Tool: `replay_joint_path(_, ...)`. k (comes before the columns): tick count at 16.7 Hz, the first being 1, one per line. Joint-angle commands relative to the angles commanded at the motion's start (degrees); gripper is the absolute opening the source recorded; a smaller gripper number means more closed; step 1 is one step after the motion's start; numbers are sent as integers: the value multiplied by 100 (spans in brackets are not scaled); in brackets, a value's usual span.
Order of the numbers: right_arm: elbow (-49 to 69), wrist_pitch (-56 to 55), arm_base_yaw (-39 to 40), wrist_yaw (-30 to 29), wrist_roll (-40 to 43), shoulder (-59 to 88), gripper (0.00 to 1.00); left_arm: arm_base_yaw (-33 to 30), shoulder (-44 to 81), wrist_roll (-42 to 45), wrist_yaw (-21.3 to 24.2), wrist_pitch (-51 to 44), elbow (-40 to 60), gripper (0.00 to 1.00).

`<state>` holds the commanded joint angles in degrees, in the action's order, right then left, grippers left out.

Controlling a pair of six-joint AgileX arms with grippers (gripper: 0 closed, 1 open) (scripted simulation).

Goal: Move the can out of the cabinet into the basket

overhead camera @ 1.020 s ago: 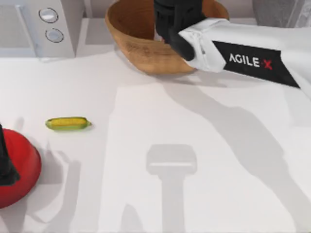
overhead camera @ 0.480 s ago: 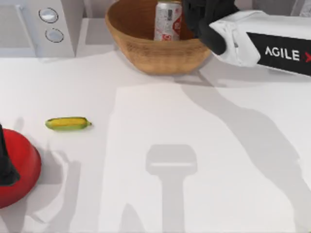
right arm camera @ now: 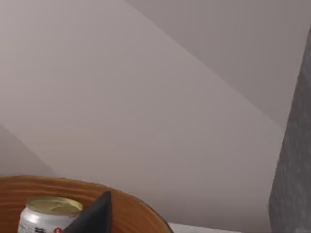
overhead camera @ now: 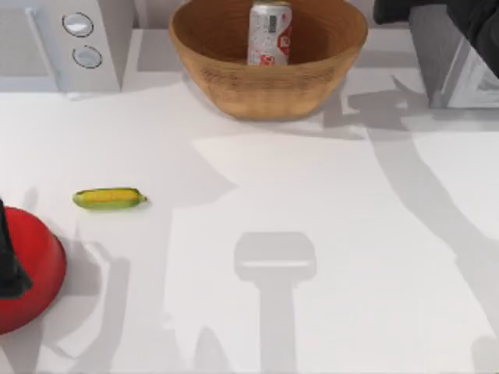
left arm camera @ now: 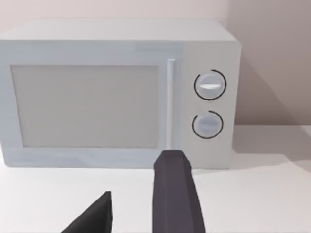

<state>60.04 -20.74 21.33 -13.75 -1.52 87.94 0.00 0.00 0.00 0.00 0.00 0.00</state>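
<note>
Can (overhead camera: 270, 33) upright in basket (overhead camera: 234, 82) at 12 o'clock; right gripper (overhead camera: 413, 9) (finger state indiscernible) at 1 o'clock.

can (overhead camera: 270, 33) 1 | basket (overhead camera: 234, 78) 1 | corn cob (overhead camera: 109, 199) 1 | red pot (overhead camera: 35, 273) 1 | microwave (overhead camera: 101, 47) 1 | cabinet (overhead camera: 448, 66) probably 1

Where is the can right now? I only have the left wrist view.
Observer: The can stands upright inside the basket, at the top view's upper edge.
Operator: Is the right tool on it?
Observer: No, the right tool is apart from it, up by the cabinet at the top view's right.
Operator: My open left tool faces the white appliance; anything else on the table?
Observer: A corn cob lies toward the left, and a red pot sits at the left edge.
</note>
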Motion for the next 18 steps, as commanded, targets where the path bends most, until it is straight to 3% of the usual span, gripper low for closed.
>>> replay_joint_path(9, -3916, 1130, -1311, 1212, 34, -5186, 100, 0, 0, 0, 0, 0, 0, 100)
replay_joint_path(14, -5334, 1693, -1853, 1397, 108, -7634, 100, 0, 0, 0, 0, 0, 0, 100)
replay_joint_path(18, -5907, 2006, -2094, 1385, 146, -8647, 100, 0, 0, 0, 0, 0, 0, 100)
